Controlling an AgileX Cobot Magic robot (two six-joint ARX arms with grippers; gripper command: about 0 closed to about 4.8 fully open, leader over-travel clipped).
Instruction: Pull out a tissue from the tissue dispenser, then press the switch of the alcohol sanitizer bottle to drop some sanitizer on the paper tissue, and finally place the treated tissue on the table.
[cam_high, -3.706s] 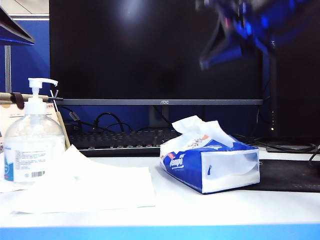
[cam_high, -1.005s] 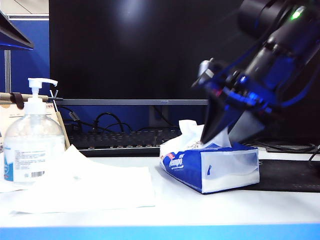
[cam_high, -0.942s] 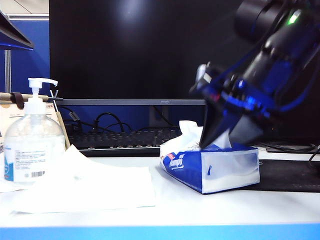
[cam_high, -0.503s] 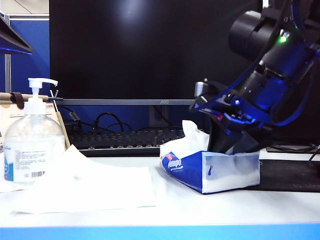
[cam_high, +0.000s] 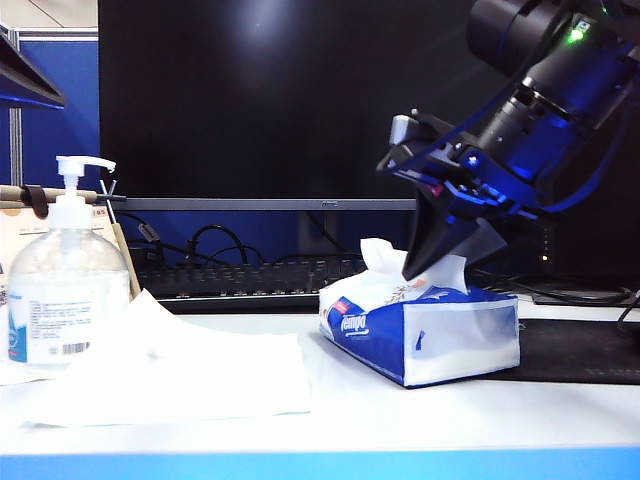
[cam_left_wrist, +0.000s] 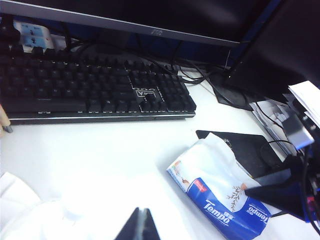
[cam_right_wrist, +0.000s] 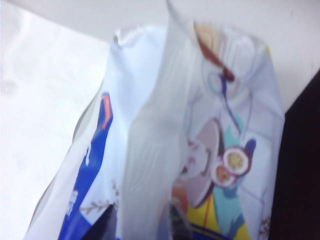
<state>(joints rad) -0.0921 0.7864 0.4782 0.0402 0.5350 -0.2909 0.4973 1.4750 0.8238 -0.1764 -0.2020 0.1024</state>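
The right gripper (cam_high: 428, 268) is holding its 2 fingers parted around the tissue (cam_high: 385, 262) sticking up from the tissue dispenser (cam_high: 420, 330) on the table (cam_high: 400, 420), ready to draw it out, while the left gripper (cam_left_wrist: 138, 226) is hanging closed and empty above the large white sheet (cam_high: 165, 370).

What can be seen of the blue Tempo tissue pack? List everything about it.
The tissue dispenser is a soft plastic pack, blue and white with white "Tempo" lettering and a translucent whitish end. It lies flat on the table, partly on the black mat, in front of the keyboard. A white tissue stands up from its top slit, and the right gripper is partly open around that tissue just above the pack.
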